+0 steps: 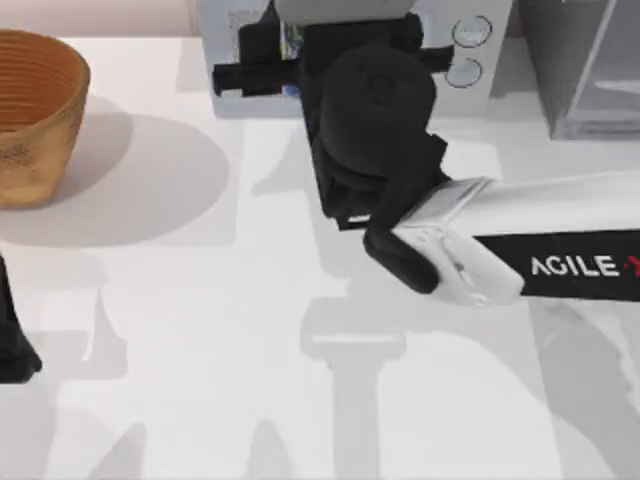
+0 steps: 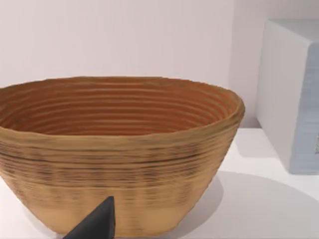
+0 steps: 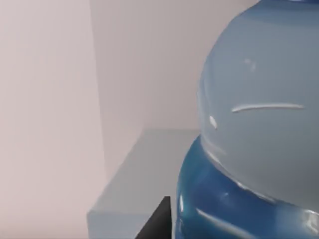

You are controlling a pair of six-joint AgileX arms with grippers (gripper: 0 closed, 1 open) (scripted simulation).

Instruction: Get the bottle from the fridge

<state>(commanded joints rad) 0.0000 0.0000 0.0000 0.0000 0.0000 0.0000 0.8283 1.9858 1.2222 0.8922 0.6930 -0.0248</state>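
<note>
Left edge of the top view: left arm's end effector [image 1: 12, 345] parked low at the counter's [image 1: 200, 380] left side; finger spread cannot be told. Its wrist camera looks straight at the woven basket [image 2: 119, 154], which stands upright on the counter at far left [image 1: 30, 115]; one dark fingertip [image 2: 97, 224] pokes into that view in front of the basket wall. Beside the basket, the wrist view catches a pale box corner [image 2: 291, 94].

Centre: right arm [image 1: 560, 245] reaches from the right across the counter, its dark wrist over the pale microwave [image 1: 470, 50] with two round dials at the back edge. The right end effector [image 1: 250, 70] points back toward it; a bit of blue shows just beside the fingers from above. The right wrist view supplies what the overhead hides: the bottle [image 3: 259, 129], clear and pale with a blue part, very close against the camera, one dark finger [image 3: 157, 221] beside it. Whether the fingers clamp it cannot be told.

Far right, back corner: the fridge [image 1: 585, 70], grey with see-through panel.
</note>
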